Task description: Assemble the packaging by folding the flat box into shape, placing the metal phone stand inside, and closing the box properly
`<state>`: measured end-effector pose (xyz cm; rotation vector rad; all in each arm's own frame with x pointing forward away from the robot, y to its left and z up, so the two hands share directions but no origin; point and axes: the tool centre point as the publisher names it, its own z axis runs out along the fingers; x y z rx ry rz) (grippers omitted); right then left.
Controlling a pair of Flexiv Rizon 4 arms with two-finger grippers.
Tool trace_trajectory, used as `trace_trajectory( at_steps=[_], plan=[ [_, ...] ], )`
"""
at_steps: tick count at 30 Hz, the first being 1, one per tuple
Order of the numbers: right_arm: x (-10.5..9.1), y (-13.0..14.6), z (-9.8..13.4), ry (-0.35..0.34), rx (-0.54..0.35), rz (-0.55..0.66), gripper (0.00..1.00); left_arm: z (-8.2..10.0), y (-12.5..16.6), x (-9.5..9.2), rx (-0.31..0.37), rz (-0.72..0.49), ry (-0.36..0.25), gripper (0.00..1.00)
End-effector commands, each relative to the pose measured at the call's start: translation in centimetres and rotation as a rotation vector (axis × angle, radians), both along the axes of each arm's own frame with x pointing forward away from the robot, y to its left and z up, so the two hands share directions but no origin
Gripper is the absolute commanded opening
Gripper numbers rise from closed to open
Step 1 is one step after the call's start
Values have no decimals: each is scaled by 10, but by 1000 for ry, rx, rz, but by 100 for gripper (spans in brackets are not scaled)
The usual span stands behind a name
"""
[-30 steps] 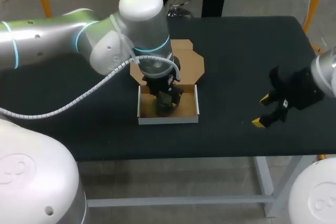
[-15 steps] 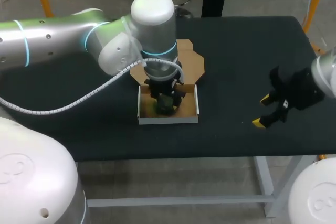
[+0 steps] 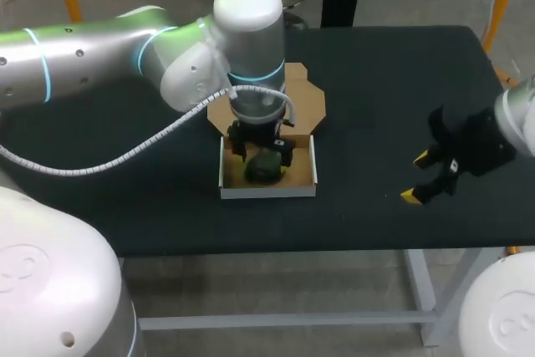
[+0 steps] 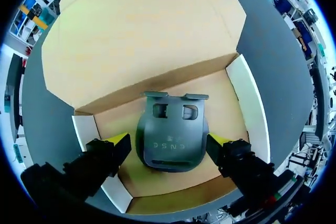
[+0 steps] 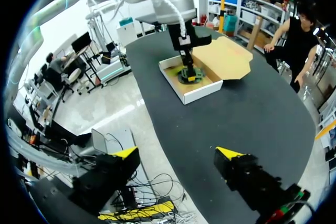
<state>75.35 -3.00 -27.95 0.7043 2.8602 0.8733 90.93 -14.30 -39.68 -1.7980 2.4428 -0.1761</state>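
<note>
The box [image 3: 267, 191] stands folded with white walls and a brown floor, and its lid flap [image 3: 303, 99] lies open behind it. The dark metal phone stand [image 3: 266, 166] lies on the floor of the box [image 4: 244, 103]. My left gripper [image 3: 261, 146] hovers just above the stand [image 4: 170, 137]. The left gripper [image 4: 168, 145] is open, one yellow tip on either side of the stand. My right gripper [image 3: 417, 176] hangs open near the table's right front, holding nothing. In the right wrist view the box [image 5: 195, 92] and the stand [image 5: 187, 75] lie far ahead of the right gripper [image 5: 177, 153].
The black table [image 3: 393, 81] carries nothing else. Its front edge [image 3: 334, 244] runs close below the box and the right gripper. The left arm [image 3: 125, 56] crosses over the table's left half.
The left gripper's fingers have spread and let go of the phone stand, which now lies in the box. The left arm has shifted slightly. The right arm has stayed still.
</note>
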Motion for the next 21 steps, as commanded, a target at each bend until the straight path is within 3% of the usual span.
trace_trajectory(
  at_steps=[1, 11, 21],
  plan=[
    [-6, 1, 0, -12, -3, -6, 100, 9, -2, -3, 23, 54, 7, 100],
    [-6, 1, 0, -12, -3, -6, 100, 20, -6, -8, -14, 185, 56, 100],
    [-6, 1, 0, -12, -3, -6, 100, 20, -6, -8, -14, 185, 56, 100]
  ],
)
